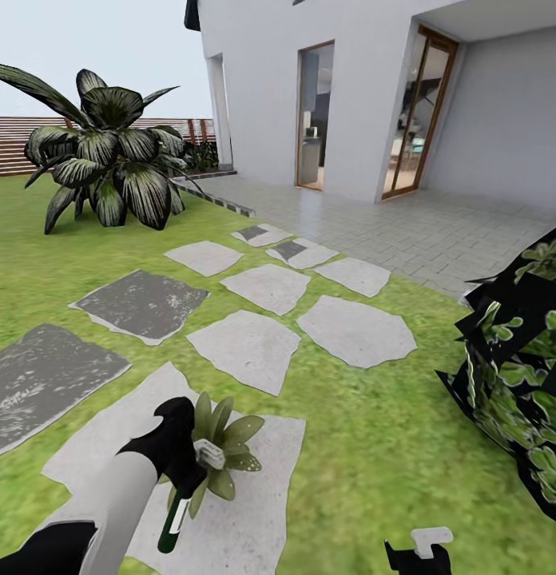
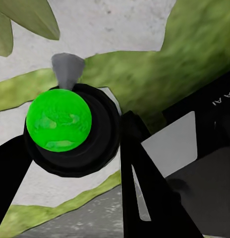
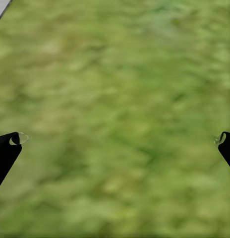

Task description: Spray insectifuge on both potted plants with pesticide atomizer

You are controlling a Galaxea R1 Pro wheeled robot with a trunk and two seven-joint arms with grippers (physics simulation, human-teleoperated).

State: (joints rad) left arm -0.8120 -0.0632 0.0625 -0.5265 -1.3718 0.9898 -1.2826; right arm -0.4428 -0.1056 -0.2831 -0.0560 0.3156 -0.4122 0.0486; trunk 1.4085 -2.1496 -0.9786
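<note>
Atomizer right next to the plant

Left tool (image 1: 184, 471) pinching the pesticide atomizer (image 1: 172, 519), nozzle beside the potted plant (image 1: 226, 439); right tool (image 3: 115, 141) spread over grass.

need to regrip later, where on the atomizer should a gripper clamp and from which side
Judging from here, clamp the green bottle body below the pale spray head, coming from the side, across its long axis. The body looks round and slim, and the left gripper already grips it that way, leaving the nozzle free toward the potted plant.

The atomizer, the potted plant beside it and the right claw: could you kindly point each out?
atomizer (image 2: 58, 125), left wrist view, on its bright green body.
potted plant (image 1: 230, 435), head view, on its leaf rosette.
right claw (image 3: 115, 141), right wrist view, midway between its fingertips.
</note>
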